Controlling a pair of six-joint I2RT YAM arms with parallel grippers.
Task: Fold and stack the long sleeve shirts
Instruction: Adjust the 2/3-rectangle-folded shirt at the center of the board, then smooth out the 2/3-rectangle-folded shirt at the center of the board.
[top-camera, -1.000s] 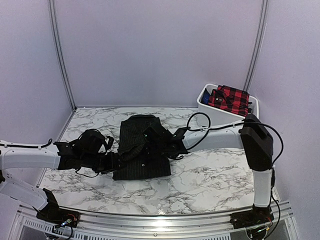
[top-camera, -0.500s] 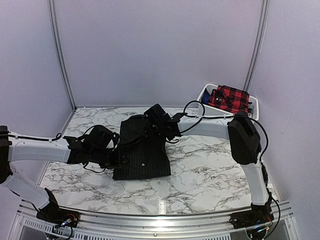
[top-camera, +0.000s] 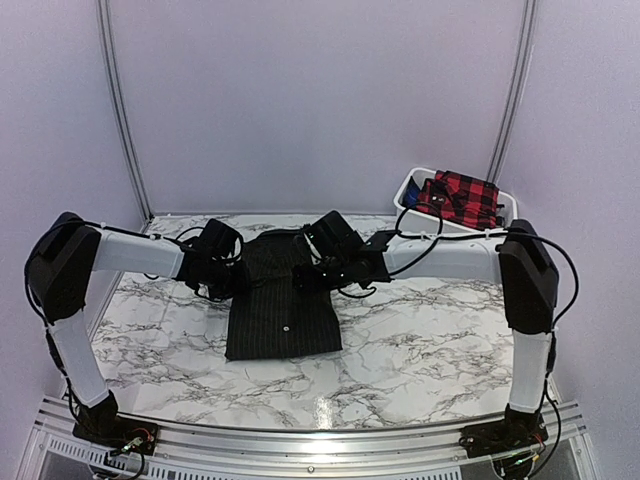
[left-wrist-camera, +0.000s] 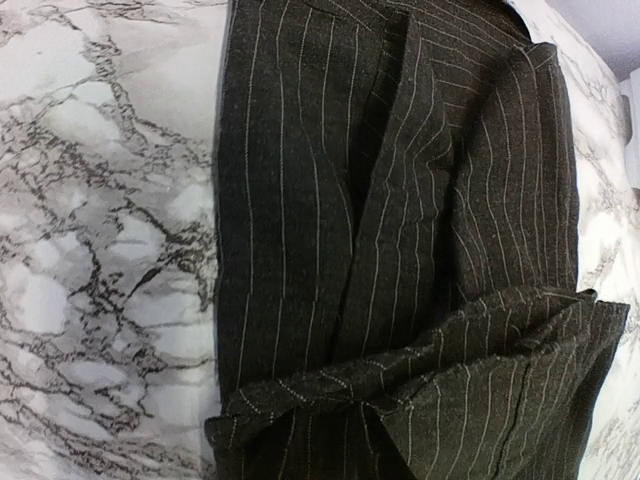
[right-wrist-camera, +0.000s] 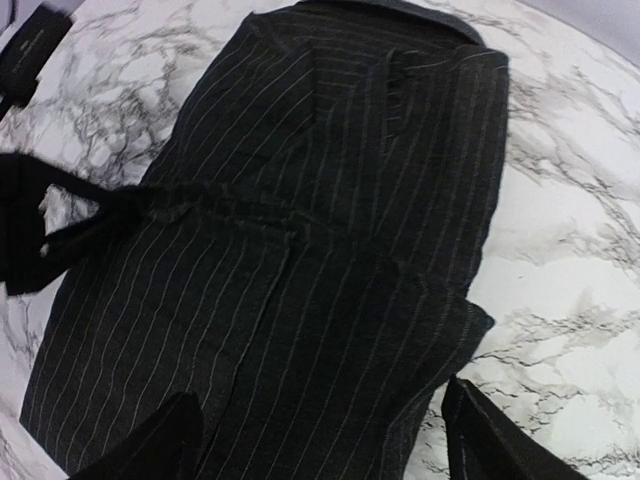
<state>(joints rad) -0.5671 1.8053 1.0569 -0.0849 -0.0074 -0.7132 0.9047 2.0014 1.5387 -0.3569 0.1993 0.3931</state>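
Two dark fingers (right-wrist-camera: 160, 445) of the right gripper (right-wrist-camera: 320, 450) are standing wide apart, gripping nothing, and are hanging over the far part of the black pinstriped shirt (right-wrist-camera: 330, 230). The left gripper (top-camera: 230, 272) is sitting at that shirt's left edge; its fingers are mostly closed. The shirt is lying folded into a rectangle in the middle of the marble table (top-camera: 420, 340). A red-and-black plaid shirt (top-camera: 460, 195) is resting in the white bin (top-camera: 405, 205) at the far right corner.
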